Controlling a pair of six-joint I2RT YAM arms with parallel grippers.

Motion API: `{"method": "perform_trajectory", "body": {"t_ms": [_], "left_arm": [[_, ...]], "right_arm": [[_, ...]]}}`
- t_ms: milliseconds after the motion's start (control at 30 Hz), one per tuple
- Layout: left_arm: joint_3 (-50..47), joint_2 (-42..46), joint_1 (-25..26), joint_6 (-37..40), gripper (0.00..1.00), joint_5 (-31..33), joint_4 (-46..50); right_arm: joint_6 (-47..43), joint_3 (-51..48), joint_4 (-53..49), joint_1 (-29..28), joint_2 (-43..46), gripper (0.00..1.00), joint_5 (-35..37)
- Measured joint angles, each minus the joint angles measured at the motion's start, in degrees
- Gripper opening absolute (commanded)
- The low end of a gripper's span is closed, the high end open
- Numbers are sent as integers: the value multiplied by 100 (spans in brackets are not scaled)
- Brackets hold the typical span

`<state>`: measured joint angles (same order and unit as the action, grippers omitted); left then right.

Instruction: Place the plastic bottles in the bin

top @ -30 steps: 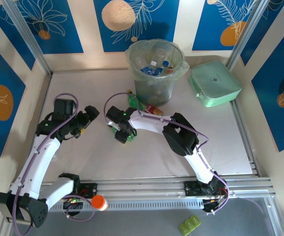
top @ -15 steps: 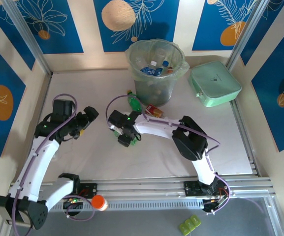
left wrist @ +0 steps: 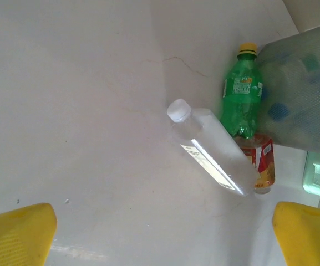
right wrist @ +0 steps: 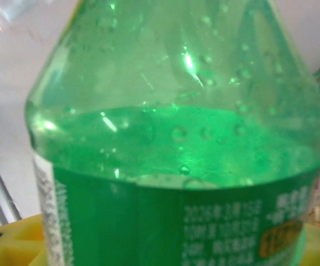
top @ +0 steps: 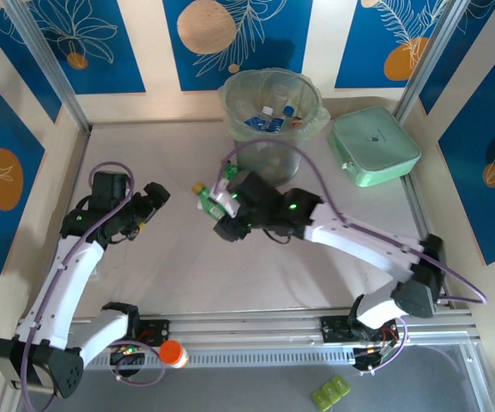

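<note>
Several bottles binned, more still out

The right jaws clamp a green bottle (right wrist: 176,138), smooth and dome-shouldered with droplets inside, close to the bin (top: 283,160), whose translucent, bag-lined wall shows bottles already in it. The left jaws gape empty. On the pale desk (top: 170,275) a clear bottle (left wrist: 212,151), a second green bottle (left wrist: 242,102) and a red-labelled bottle (left wrist: 264,163) wait beside the bin.

Cream walls (top: 151,51) carry blue panels (top: 84,34) with white leaf outlines and orange discs; silver posts (top: 45,64) frame a pale, evenly lit bench (top: 170,275), metal rails (top: 256,330) along its near edge
</note>
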<state>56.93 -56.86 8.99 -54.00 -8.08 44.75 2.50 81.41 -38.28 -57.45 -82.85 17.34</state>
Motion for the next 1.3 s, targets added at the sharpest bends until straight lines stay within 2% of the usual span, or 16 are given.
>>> {"method": "perform_trajectory", "body": {"t_ms": [133,267,367,533,800,1200,1300], "left_arm": [[24,-227,4,48,99,-295,-245],[87,-376,92,232,99,-699,-514],[101,-387,127,391,99,-1113,-741],[186,-505,216,577,99,-1554,-920],[186,-426,229,785,99,-1700,-1010],[140,-382,234,804,99,-1703,-1117],[140,-380,234,809,99,-1700,-1113]], "right_arm": [[299,590,192,776,334,45,-332],[540,1456,319,1775,15,45,-479],[680,2409,234,2437,-664,45,-535],[809,4216,-210,3189,-2124,44,-492],[828,6911,-1414,3759,-4232,44,-267],[1064,6671,-1869,4006,-4457,48,-173],[1110,6518,-1860,4006,-4457,56,-146]]}}
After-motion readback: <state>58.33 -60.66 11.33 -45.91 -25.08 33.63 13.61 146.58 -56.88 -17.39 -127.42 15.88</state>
